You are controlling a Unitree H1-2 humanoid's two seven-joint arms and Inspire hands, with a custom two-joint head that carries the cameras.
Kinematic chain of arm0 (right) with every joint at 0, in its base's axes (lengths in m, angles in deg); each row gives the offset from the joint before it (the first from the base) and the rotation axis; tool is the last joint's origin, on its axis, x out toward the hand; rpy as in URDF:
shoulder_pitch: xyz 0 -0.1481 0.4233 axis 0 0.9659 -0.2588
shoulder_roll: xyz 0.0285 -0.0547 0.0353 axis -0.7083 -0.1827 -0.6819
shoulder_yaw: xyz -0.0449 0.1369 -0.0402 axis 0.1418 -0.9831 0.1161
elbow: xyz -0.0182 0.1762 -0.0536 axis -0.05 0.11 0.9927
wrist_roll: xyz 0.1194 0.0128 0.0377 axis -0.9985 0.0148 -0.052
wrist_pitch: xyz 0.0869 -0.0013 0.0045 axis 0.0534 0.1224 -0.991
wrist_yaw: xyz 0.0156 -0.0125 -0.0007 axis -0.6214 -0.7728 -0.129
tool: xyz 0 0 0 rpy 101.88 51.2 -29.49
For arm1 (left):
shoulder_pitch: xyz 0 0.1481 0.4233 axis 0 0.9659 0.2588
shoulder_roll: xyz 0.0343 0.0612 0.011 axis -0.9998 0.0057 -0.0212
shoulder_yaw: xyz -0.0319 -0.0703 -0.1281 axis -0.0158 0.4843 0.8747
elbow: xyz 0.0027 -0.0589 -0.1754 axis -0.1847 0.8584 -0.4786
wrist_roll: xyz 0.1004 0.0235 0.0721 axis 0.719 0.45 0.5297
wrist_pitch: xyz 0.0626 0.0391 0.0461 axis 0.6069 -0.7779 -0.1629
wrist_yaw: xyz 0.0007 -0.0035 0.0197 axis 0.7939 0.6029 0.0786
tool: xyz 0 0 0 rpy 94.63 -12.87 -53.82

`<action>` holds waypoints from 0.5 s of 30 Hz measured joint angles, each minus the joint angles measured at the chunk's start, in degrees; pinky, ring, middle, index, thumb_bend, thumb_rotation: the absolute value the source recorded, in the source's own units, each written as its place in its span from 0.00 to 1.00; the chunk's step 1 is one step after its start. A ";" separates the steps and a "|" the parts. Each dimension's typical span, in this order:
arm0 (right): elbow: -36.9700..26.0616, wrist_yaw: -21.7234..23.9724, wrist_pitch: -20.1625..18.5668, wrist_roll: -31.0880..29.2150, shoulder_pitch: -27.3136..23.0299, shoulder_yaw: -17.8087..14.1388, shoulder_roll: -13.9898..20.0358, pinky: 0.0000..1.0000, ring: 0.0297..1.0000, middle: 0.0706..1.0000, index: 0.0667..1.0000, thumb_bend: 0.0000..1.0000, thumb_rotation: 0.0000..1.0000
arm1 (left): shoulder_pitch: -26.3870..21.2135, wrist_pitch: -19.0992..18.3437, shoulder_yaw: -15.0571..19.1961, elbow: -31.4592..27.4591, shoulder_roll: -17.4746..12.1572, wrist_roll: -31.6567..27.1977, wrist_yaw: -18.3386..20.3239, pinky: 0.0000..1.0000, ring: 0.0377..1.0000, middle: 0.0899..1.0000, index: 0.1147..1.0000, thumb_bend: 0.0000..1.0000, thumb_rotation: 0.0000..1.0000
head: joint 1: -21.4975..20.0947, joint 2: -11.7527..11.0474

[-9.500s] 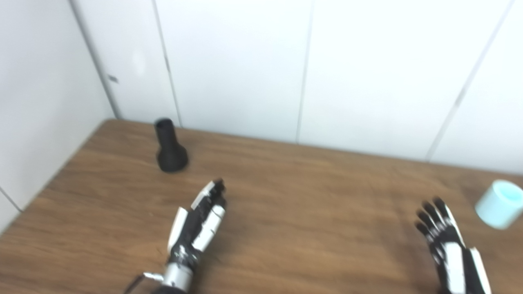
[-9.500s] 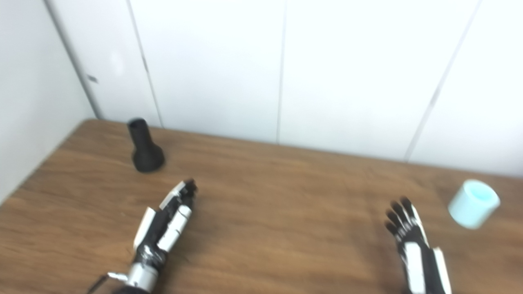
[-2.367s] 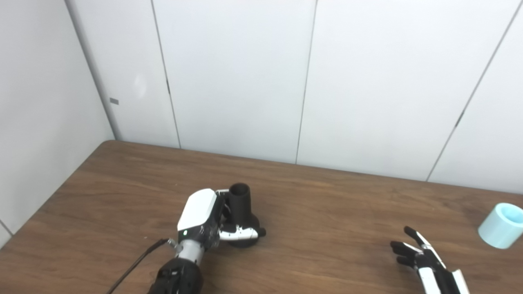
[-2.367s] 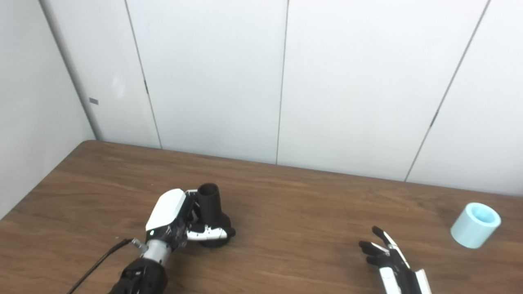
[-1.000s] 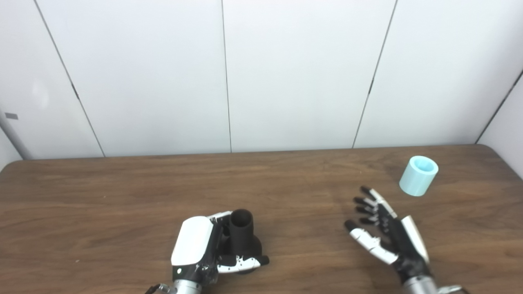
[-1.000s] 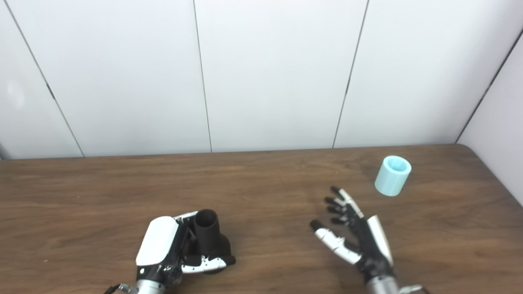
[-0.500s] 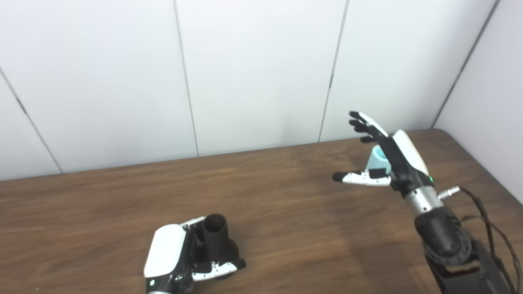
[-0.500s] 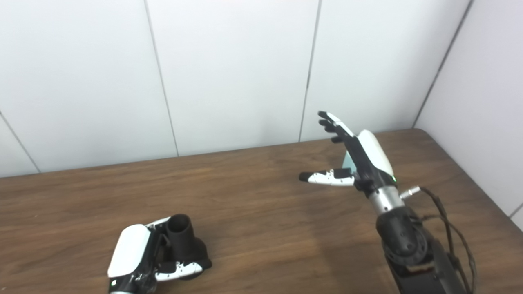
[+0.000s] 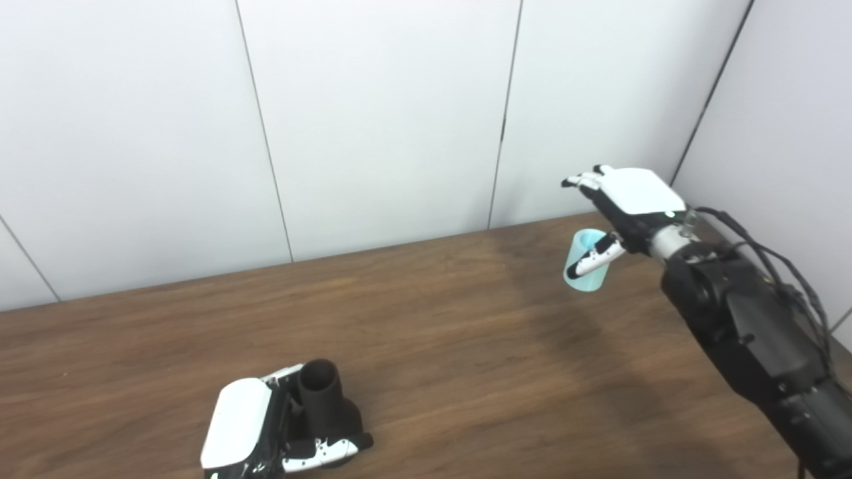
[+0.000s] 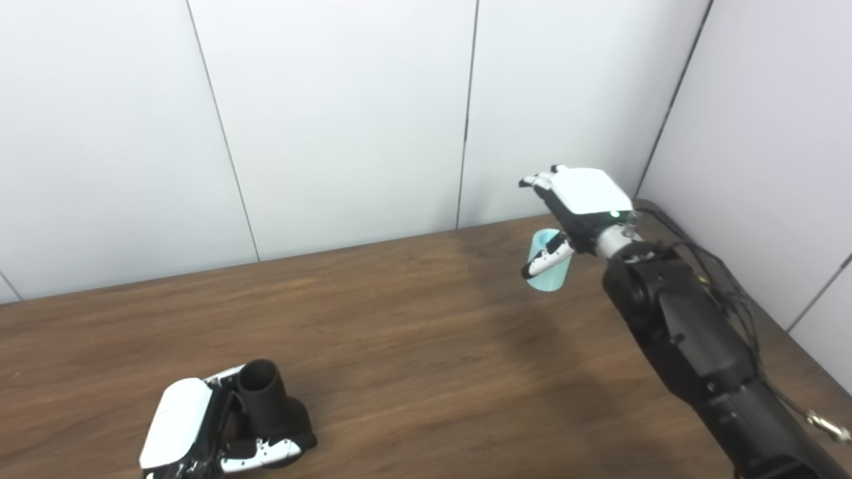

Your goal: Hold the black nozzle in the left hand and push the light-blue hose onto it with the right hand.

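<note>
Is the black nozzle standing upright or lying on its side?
Upright: the black nozzle stands on the table on its wide base, open end up, held by the left hand.

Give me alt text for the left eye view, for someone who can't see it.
A robot's left hand grips an upright black nozzle at the near edge of a brown wooden table. Its right hand reaches over a light-blue hose piece at the far right, fingers apart, thumb in front of it. White wall panels stand behind.

A brown wood-grain table (image 9: 466, 346) meets white panelled walls (image 9: 373, 113) — dark seams run between panels.
</note>
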 measured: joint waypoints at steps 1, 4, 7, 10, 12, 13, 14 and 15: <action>1.09 0.68 -0.05 0.32 -0.81 0.49 0.17 0.95 0.99 0.91 0.87 0.95 0.29 | 0.10 0.00 0.08 -0.03 -0.04 0.00 0.08 0.45 0.50 0.47 0.40 0.52 0.00 | -0.09 0.00; 3.43 1.53 -0.17 0.81 -2.73 1.74 0.56 0.91 0.98 0.91 0.87 0.95 0.27 | 0.28 0.02 0.36 -0.32 -0.13 -0.04 0.52 0.46 0.51 0.47 0.39 0.52 0.00 | -0.18 0.00; 7.00 1.97 -0.01 0.79 -4.45 2.92 0.63 0.89 0.95 0.89 0.86 0.96 0.26 | 0.45 -0.09 0.69 -0.79 -0.11 -0.05 1.40 0.47 0.52 0.47 0.39 0.52 0.00 | -0.18 0.00; 10.38 2.02 -0.05 0.18 -5.10 3.06 0.60 0.86 0.89 0.85 0.84 0.97 0.22 | 0.71 -0.22 0.86 -1.40 -0.10 -0.05 2.08 0.48 0.52 0.47 0.39 0.52 0.00 | 0.00 0.26; 11.47 1.65 -0.07 -0.42 -5.14 3.05 0.46 0.70 0.79 0.77 0.81 0.98 0.15 | 0.98 -0.20 1.03 -1.65 -0.08 -0.05 2.15 0.47 0.51 0.47 0.39 0.52 0.00 | -0.09 0.44; 11.93 1.11 -0.06 -0.80 -5.15 3.01 0.19 0.69 0.79 0.77 0.81 0.98 0.15 | 1.03 -0.08 1.13 -1.66 -0.06 -0.05 2.08 0.46 0.51 0.47 0.39 0.52 0.00 | -0.09 0.44; 12.34 0.72 -0.07 -1.21 -5.15 2.99 -0.04 0.66 0.76 0.75 0.80 0.98 0.12 | 1.03 -0.03 1.15 -1.66 -0.06 -0.05 2.06 0.46 0.51 0.47 0.40 0.52 0.00 | -0.18 0.70; 12.66 0.42 -0.07 -1.57 -5.11 2.98 -0.22 0.64 0.74 0.74 0.79 0.98 0.10 | 1.03 0.04 1.19 -1.66 -0.05 -0.05 2.01 0.46 0.50 0.47 0.40 0.52 0.00 | -0.27 0.79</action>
